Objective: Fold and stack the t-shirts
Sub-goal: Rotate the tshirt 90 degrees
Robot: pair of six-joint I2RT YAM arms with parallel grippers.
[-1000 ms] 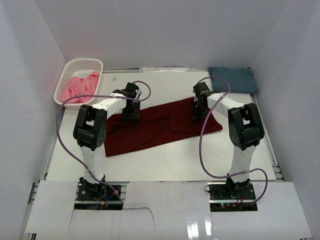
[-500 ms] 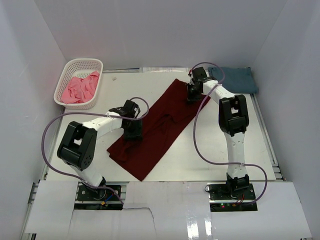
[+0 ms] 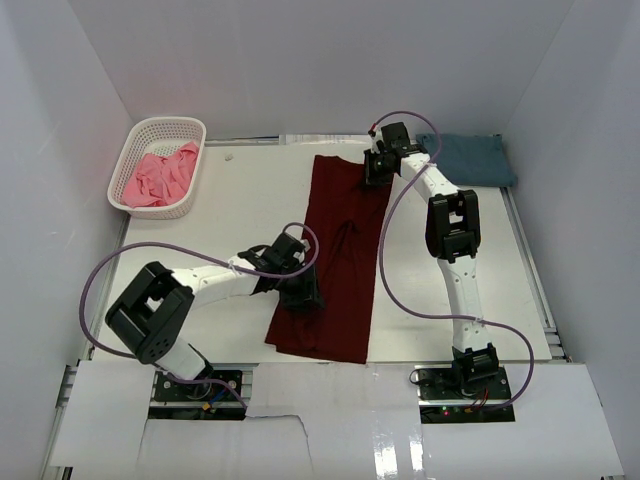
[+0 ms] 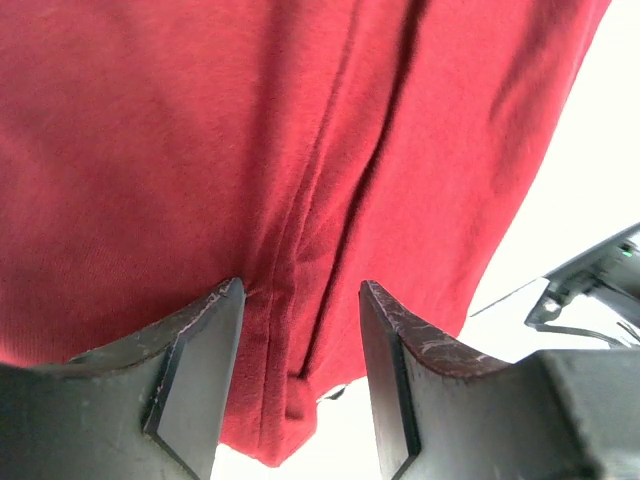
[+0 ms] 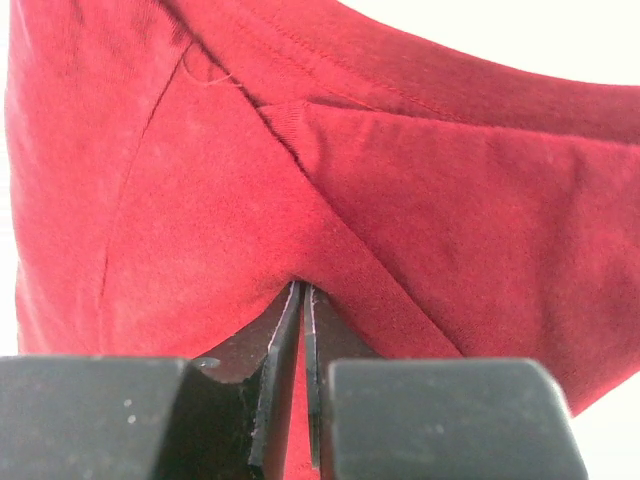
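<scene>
The dark maroon t-shirt (image 3: 335, 260) lies as a long strip running from the far middle of the table to the near edge. My right gripper (image 3: 378, 168) is shut on its far right corner; in the right wrist view the gripper (image 5: 303, 292) pinches a pulled-up fold of the maroon cloth (image 5: 420, 180). My left gripper (image 3: 300, 296) is low over the shirt's near left part. In the left wrist view it (image 4: 300, 290) is open, with a seam of the maroon cloth (image 4: 200, 150) lying between the jaws. The slate-blue t-shirt (image 3: 465, 158) lies folded at the far right. The pink t-shirt (image 3: 155, 178) is crumpled in the basket.
A white lattice basket (image 3: 165, 125) stands at the far left. White walls close in the table on three sides. Purple cables loop from both arms over the table. A small white scrap (image 3: 229, 156) lies near the basket.
The maroon shirt has swung from a diagonal to lie lengthwise, far to near. My right gripper has carried its corner farther back. My left gripper has moved nearer and to the right.
</scene>
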